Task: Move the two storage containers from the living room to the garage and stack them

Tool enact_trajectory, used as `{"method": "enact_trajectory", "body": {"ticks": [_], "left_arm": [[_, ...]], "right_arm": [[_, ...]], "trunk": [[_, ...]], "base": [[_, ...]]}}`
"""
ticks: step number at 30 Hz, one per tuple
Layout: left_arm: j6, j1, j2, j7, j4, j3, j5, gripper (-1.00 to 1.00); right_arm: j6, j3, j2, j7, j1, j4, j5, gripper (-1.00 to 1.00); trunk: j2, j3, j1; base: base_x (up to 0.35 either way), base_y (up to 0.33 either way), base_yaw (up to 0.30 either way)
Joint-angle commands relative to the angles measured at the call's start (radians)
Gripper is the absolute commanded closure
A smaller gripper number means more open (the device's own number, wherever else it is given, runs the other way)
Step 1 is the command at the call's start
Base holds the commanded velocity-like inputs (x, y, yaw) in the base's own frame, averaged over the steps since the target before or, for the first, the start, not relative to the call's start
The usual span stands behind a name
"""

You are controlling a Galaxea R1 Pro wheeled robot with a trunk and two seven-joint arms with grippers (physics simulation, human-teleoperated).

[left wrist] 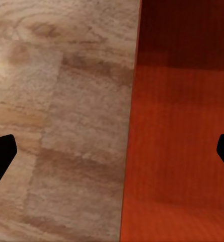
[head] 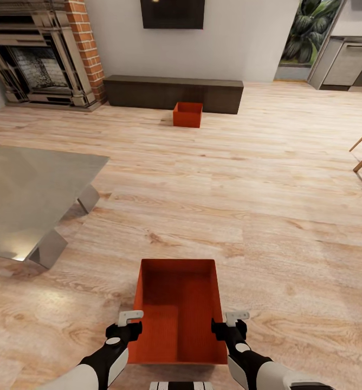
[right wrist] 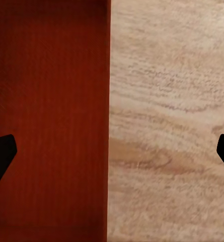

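Head view: near container (head: 178, 314) on wood floor (head: 267, 179), far container (head: 187, 114) beside bench (head: 173, 93).
Left fingers (head: 130, 319): apart, straddling near container's wall.
Right fingers (head: 236, 318): apart, likewise.

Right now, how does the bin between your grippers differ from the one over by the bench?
The near bin sits on the wood floor just ahead, its long side pointing away, with the left gripper and right gripper open astride its side walls. The far bin stands across the room against the dark bench, untouched and looking much smaller from here. Both are orange-red, lidless and empty.
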Motion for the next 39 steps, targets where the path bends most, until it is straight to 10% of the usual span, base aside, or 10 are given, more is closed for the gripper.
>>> {"method": "enact_trajectory", "body": {"ticks": [1, 39], "left_arm": [[-0.004, -0.001, 0.0, 0.003, 0.001, -0.001, 0.002, -1.0], [-0.004, -0.001, 0.001, 0.003, -0.001, 0.001, 0.002, -1.0]], "right_arm": [[-0.001, -0.003, 0.0, -0.007, -0.001, 0.001, 0.011, -1.0], [-0.002, -0.003, -0.001, -0.002, -0.001, 0.001, 0.011, -1.0]], "trunk": [[0.0, -0.001, 0.0], [-0.161, -0.073, 0.088]], "base": [[0.0, 0.0, 0.0], [0.0, 0.0, 0.0]]}}
